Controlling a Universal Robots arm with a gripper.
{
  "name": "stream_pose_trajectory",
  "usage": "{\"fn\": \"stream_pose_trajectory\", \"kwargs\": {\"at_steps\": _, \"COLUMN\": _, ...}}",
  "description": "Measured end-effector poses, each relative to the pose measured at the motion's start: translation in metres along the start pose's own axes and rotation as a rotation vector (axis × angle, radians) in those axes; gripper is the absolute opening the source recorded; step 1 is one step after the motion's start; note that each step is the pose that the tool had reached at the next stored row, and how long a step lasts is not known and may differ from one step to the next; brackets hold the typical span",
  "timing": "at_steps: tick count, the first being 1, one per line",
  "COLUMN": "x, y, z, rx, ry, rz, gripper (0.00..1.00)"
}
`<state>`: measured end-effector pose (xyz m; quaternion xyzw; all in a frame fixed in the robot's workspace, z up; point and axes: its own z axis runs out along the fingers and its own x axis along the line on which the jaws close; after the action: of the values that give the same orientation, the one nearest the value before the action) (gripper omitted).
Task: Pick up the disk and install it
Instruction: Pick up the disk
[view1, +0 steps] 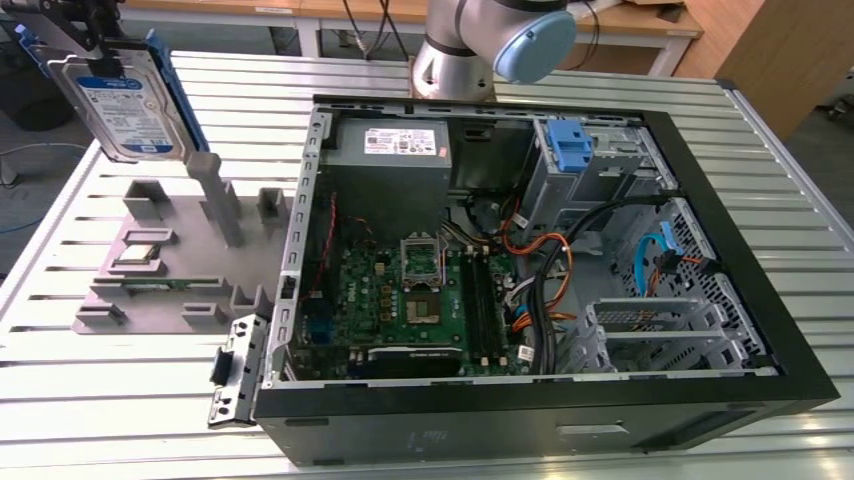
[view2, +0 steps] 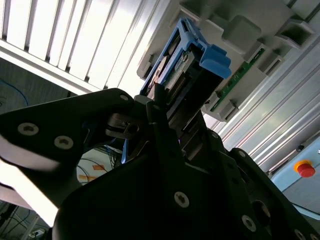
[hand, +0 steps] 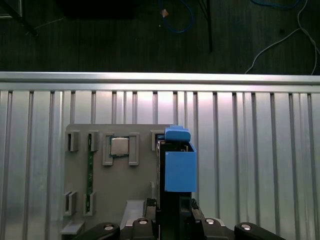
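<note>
On the slatted metal table (view1: 107, 400) an open computer case (view1: 534, 420) is laid on its side, and a grey fixture tray (view1: 147, 290) is set just beside it, toward the exterior view's left. The disk (view1: 127, 105) is held in the air above the far end of that tray, upright on its edge, with its label turned toward the exterior camera and its blue bracket running along both long sides; it is clear of the tray and well apart from the case. It is carried from above by the gripper (view1: 91, 40), and in the second wrist view the dark fingers (view2: 155, 107) are seen pinched on the bracketed end of the drive, so the hold is judged firm. The step in hand is taken to be the carry. To do it well, the clamp should be held steady and the disk upright, since a pinch at one end could let the free end swing. Height should be maintained over the tray's tall post (view1: 214, 195) and over the case's near wall, and the loose cables (view1: 587, 225) by the blue latch piece (view1: 570, 148) should be avoided.
</note>
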<state>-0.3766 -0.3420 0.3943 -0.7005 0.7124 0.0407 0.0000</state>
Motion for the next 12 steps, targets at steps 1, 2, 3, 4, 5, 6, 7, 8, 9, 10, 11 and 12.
{"fn": "stream_pose_trajectory", "kwargs": {"at_steps": 1, "x": 0.0, "y": 0.0, "z": 0.0, "rx": -0.0001, "ry": 0.0, "rz": 0.0, "gripper": 0.35}}
{"fn": "stream_pose_trajectory", "kwargs": {"at_steps": 2, "x": 0.0, "y": 0.0, "z": 0.0, "rx": -0.0001, "ry": 0.0, "rz": 0.0, "gripper": 0.35}}
{"fn": "stream_pose_trajectory", "kwargs": {"at_steps": 3, "x": 0.0, "y": 0.0, "z": 0.0, "rx": 0.0, "ry": 0.0, "rz": 0.0, "gripper": 0.35}}
{"fn": "stream_pose_trajectory", "kwargs": {"at_steps": 4, "x": 0.0, "y": 0.0, "z": 0.0, "rx": -0.0001, "ry": 0.0, "rz": 0.0, "gripper": 0.35}}
{"fn": "stream_pose_trajectory", "kwargs": {"at_steps": 5, "x": 0.0, "y": 0.0, "z": -0.0001, "rx": -0.0001, "ry": 0.0, "rz": 0.0, "gripper": 0.35}}
{"fn": "stream_pose_trajectory", "kwargs": {"at_steps": 6, "x": 0.0, "y": 0.0, "z": -0.0001, "rx": -0.0001, "ry": 0.0, "rz": 0.0, "gripper": 0.35}}
{"fn": "stream_pose_trajectory", "kwargs": {"at_steps": 7, "x": 0.0, "y": 0.0, "z": -0.0001, "rx": 0.0, "ry": 0.0, "rz": 0.0, "gripper": 0.35}}
{"fn": "stream_pose_trajectory", "kwargs": {"at_steps": 8, "x": 0.0, "y": 0.0, "z": -0.0001, "rx": 0.0, "ry": 0.0, "rz": 0.0, "gripper": 0.35}}
{"fn": "stream_pose_trajectory", "kwargs": {"at_steps": 9, "x": 0.0, "y": 0.0, "z": -0.0001, "rx": 0.0, "ry": 0.0, "rz": 0.0, "gripper": 0.35}}
{"fn": "stream_pose_trajectory", "kwargs": {"at_steps": 10, "x": 0.0, "y": 0.0, "z": -0.0005, "rx": -0.0003, "ry": 0.0001, "rz": 0.0, "gripper": 0.35}}
{"fn": "stream_pose_trajectory", "kwargs": {"at_steps": 11, "x": -0.0001, "y": 0.0001, "z": -0.0013, "rx": -0.0005, "ry": 0.0003, "rz": 0.0, "gripper": 0.35}}
{"fn": "stream_pose_trajectory", "kwargs": {"at_steps": 12, "x": -0.0001, "y": 0.0001, "z": -0.0023, "rx": -0.0004, "ry": 0.0002, "rz": 0.0, "gripper": 0.35}}
